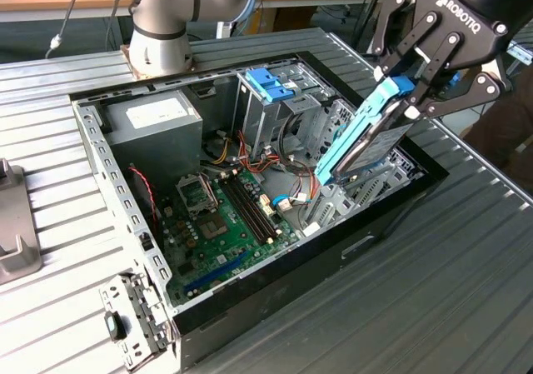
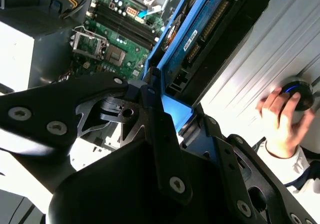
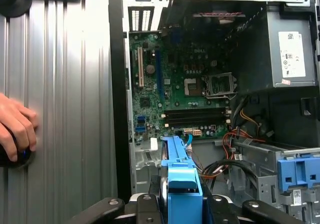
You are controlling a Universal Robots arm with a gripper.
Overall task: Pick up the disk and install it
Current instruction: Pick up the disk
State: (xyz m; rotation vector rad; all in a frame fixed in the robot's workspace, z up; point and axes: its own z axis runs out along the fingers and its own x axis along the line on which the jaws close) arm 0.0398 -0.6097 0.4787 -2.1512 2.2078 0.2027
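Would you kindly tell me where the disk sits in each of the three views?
Exterior view: the disk tilts over the case at the exterior view's right, in the gripper.
Second wrist view: the disk juts out from the gripper.
First wrist view: edge-on, before the motherboard.
Shared landmark: the CPU socket.

Case (image 1: 275,284) lies on table (image 1: 433,307). Inside: power supply (image 1: 154,128) toward the exterior view's left, drive cage (image 1: 271,107) right of it, motherboard (image 1: 225,224) in front. Disk (image 1: 366,141) tilted at right end.
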